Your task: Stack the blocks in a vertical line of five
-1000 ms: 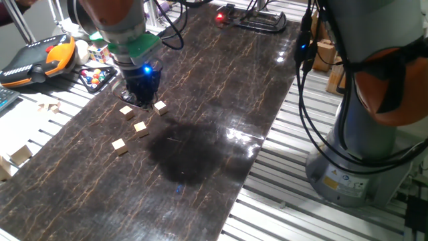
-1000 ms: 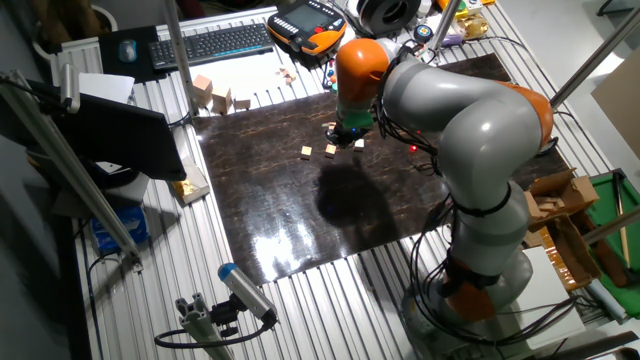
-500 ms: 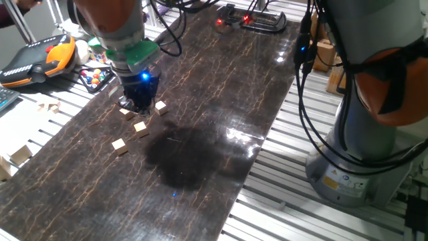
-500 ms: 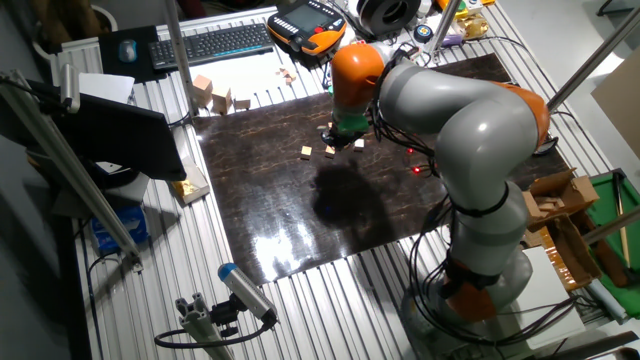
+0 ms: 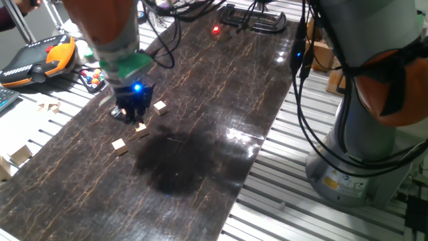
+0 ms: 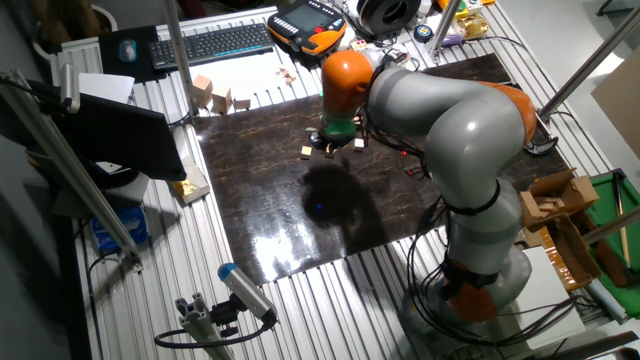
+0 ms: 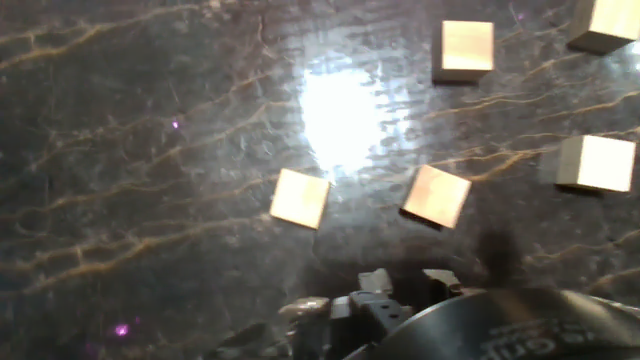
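Five small tan wooden blocks lie apart on the dark marbled table top (image 5: 214,100). The hand view shows them all: two blocks near the middle (image 7: 300,198) (image 7: 436,196), one above (image 7: 467,47), and two at the right (image 7: 596,162) (image 7: 605,20). From one fixed view, three blocks (image 5: 160,106) (image 5: 141,129) (image 5: 120,145) show beside my gripper (image 5: 132,115), which hangs low over the cluster and hides the others. The other fixed view has my gripper (image 6: 327,143) between a block (image 6: 306,152) and another (image 6: 358,143). My gripper (image 7: 407,283) shows a gap between its tips and holds nothing.
An orange teach pendant (image 5: 40,57) and a tray of coloured pieces (image 5: 93,77) lie left of the table top. Larger pale wooden pieces (image 6: 212,95) sit on the slatted bench near a keyboard (image 6: 215,42). The arm's base (image 5: 361,167) stands at the right.
My gripper has slid left across the block cluster, from beside the farthest block to above the middle ones. The blocks have stayed where they were.
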Robot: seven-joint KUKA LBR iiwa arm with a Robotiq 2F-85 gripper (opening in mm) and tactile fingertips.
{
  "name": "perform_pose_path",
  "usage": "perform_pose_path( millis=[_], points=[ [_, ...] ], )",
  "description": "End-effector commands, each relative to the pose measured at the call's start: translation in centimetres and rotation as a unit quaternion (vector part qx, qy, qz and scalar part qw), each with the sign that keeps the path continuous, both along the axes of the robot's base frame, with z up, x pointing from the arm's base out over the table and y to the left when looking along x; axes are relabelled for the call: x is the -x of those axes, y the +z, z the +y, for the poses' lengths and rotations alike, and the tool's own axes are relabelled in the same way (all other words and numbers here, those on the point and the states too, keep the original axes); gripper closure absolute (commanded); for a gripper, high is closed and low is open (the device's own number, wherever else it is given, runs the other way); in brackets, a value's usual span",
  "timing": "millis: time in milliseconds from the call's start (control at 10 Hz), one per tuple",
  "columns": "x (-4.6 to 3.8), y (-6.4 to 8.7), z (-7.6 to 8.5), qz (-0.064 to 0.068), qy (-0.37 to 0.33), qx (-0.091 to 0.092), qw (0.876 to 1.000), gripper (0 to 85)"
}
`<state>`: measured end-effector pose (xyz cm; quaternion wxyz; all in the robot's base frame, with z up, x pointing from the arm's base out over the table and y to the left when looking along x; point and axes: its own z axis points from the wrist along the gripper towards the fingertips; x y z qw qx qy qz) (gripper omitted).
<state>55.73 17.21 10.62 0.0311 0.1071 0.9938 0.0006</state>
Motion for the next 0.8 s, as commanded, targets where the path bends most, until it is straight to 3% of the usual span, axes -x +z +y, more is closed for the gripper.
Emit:
perform_pose_path(
  millis=[0,700],
  points=[
    [-0.15,-0.5,0.3,-0.003,-0.005,-0.002,1.0,45.0],
    [-2.22,-1.9,3.1,-0.002,-0.065,0.004,0.998,45.0]
  ],
)
